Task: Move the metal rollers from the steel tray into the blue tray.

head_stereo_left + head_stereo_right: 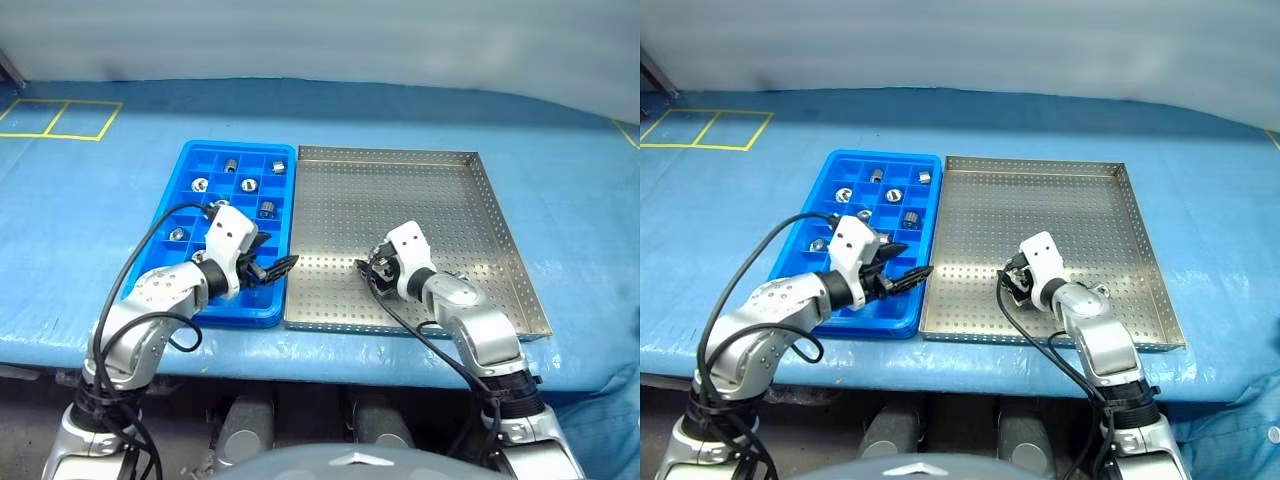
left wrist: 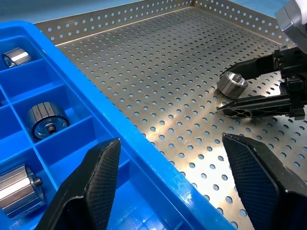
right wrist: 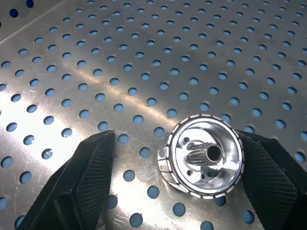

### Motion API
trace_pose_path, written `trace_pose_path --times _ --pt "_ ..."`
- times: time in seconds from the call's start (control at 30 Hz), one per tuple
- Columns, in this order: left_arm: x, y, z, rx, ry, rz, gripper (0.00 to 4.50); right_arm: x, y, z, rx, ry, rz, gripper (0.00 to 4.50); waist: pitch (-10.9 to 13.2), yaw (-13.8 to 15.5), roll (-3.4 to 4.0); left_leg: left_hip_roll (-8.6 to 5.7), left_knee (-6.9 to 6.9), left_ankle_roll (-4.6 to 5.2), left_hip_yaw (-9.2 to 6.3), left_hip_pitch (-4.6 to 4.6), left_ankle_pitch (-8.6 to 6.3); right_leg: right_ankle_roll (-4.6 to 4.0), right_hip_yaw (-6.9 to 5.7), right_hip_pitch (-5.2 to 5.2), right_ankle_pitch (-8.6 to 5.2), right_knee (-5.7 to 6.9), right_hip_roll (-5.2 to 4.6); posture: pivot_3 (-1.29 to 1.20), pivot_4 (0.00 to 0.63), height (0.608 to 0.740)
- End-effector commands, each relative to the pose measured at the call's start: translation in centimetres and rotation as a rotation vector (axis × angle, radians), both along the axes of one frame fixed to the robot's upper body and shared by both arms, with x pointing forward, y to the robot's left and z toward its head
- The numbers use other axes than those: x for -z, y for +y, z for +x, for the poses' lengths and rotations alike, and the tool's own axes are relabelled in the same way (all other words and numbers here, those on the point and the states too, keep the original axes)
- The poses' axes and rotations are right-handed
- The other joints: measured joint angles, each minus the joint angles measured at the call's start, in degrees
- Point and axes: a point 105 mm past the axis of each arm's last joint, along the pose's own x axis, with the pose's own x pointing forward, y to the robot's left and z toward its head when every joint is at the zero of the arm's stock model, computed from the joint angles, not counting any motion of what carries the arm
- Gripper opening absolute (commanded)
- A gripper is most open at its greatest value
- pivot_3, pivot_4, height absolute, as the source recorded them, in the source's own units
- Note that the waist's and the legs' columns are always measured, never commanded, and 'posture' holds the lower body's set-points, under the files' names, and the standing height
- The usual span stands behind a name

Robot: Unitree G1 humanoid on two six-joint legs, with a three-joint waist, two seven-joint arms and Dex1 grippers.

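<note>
You have most metal rollers (image 1: 249,185) in the blue tray (image 1: 190,160); one roller (image 3: 204,162) remains on the steel tray (image 1: 470,215), between the spread right gripper (image 3: 180,165) fingers, left gripper (image 2: 180,184) released.

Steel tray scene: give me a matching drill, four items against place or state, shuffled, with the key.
Items
1. steel tray
2. blue tray
3. left gripper
4. right gripper

Descriptions
A. open, with a metal roller between its fingers on the perforated floor
B. holds several rollers in its square compartments
C. open, over the blue rim where the two trays meet
D. holds a single roller

Pairs: 1-D, 2-B, 3-C, 4-A
</note>
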Motion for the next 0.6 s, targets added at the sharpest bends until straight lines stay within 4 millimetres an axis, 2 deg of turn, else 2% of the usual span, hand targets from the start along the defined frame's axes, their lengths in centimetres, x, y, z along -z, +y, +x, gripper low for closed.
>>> trace_pose_path --times 0.03,0.13,0.23,0.4,0.47,0.6 --pt "-0.8 -0.6 -0.2 0.032 -0.027 -0.009 3.72 -0.3 -0.3 0.0 0.018 -0.015 0.031 3.15 0.0 0.01 0.0 0.0 0.0 0.0 0.0 0.0 0.0 0.0 0.0 0.0 0.0 0.0 0.0 0.13 0.15 0.74" --pt "-0.7 -0.6 -0.4 0.032 -0.017 -0.011 3.72 -0.5 -0.1 0.0 0.012 -0.025 0.03 2.19 0.0 -0.02 0.0 0.0 0.0 0.0 0.0 0.0 0.0 0.0 0.0 0.0 0.0 0.0 0.0 0.13 0.15 0.74" --pt "-0.6 -0.5 -0.4 0.03 -0.009 -0.012 3.72 -0.7 0.1 0.0 0.004 -0.036 0.025 2.19 0.0 -0.03 0.0 0.0 0.01 -0.01 -0.01 0.0 0.01 0.0 0.0 0.0 0.0 0.02 0.0 0.13 0.15 0.74" --pt "-0.7 0.1 -0.6 0.012 0.001 -0.012 3.72 -2.3 1.4 0.0 -0.065 -0.093 0.042 2.19 0.0 -0.33 0.0 0.01 0.0 -0.01 -0.02 -0.02 0.01 0.0 -0.01 0.0 0.0 0.0 0.01 0.14 0.15 0.74" --pt "-0.6 1.1 -1.0 -0.012 0.028 0.008 3.72 -3.8 2.5 -0.3 -0.13 -0.127 0.073 2.19 0.01 -0.58 -0.01 0.01 -0.01 -0.01 -0.02 -0.03 0.01 0.0 -0.01 -0.01 0.0 -0.01 0.01 0.16 0.15 0.74" --pt "-1.1 3.4 -2.9 -0.024 0.063 0.08 3.72 -6.5 5.4 -1.6 -0.314 -0.195 0.12 2.19 0.01 -1.2 -0.02 0.08 -0.08 -0.01 -0.05 -0.02 0.01 -0.04 -0.04 -0.05 -0.02 0.01 0.06 0.2 0.15 0.74"
